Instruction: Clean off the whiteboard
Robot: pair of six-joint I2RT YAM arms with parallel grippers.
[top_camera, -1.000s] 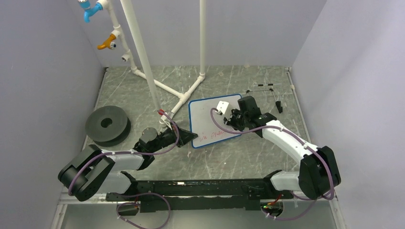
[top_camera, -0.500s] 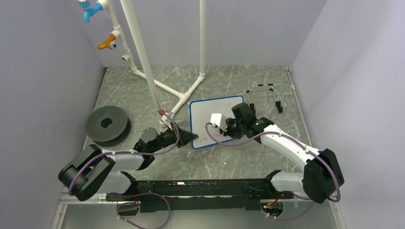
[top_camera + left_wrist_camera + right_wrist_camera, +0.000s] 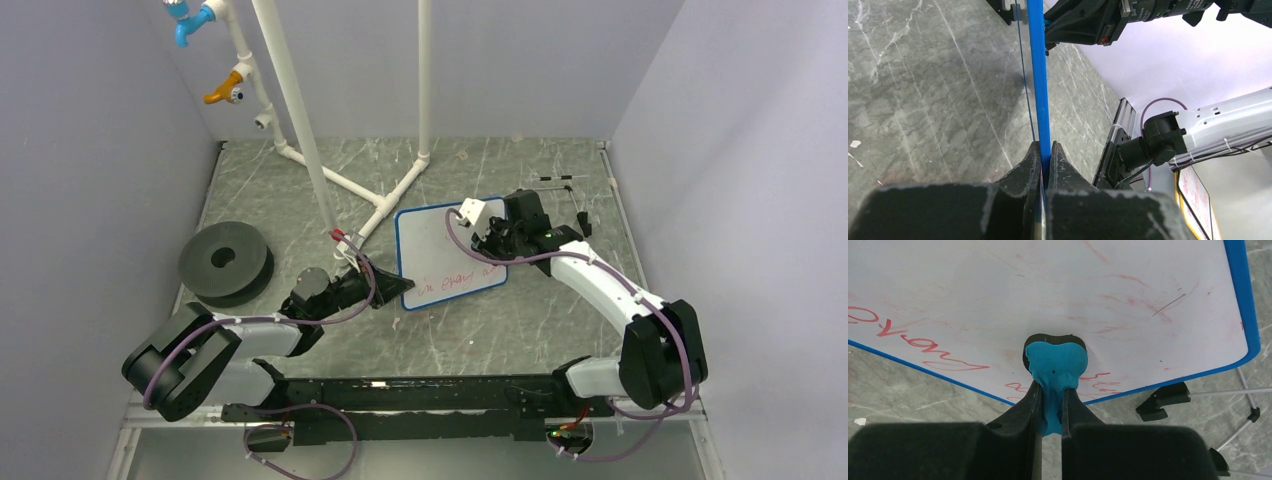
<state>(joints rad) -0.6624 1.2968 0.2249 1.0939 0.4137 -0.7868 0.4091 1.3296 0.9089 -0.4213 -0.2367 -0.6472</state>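
The whiteboard (image 3: 432, 243) lies tilted right of the table's centre, white with a blue rim and red writing (image 3: 447, 282) along its near edge. My left gripper (image 3: 398, 290) is shut on its near left corner; in the left wrist view the blue rim (image 3: 1038, 75) runs edge-on between the fingertips (image 3: 1044, 151). My right gripper (image 3: 493, 243) is at the board's right side, shut on a blue eraser (image 3: 1055, 360) whose black pad presses on the board (image 3: 1048, 285). Red smudges and red words (image 3: 923, 345) show around it, ahead of my right gripper (image 3: 1050, 390).
A silver-grey wire easel stand (image 3: 565, 195) lies behind the board at the right; its foot (image 3: 1163, 401) shows in the right wrist view. A white pipe frame (image 3: 385, 200) stands behind the board. A black foam disc (image 3: 225, 262) sits at the left. Grey walls enclose the table.
My right gripper swept the eraser down-left across the board, then back up to its right side. The left gripper has kept its hold.
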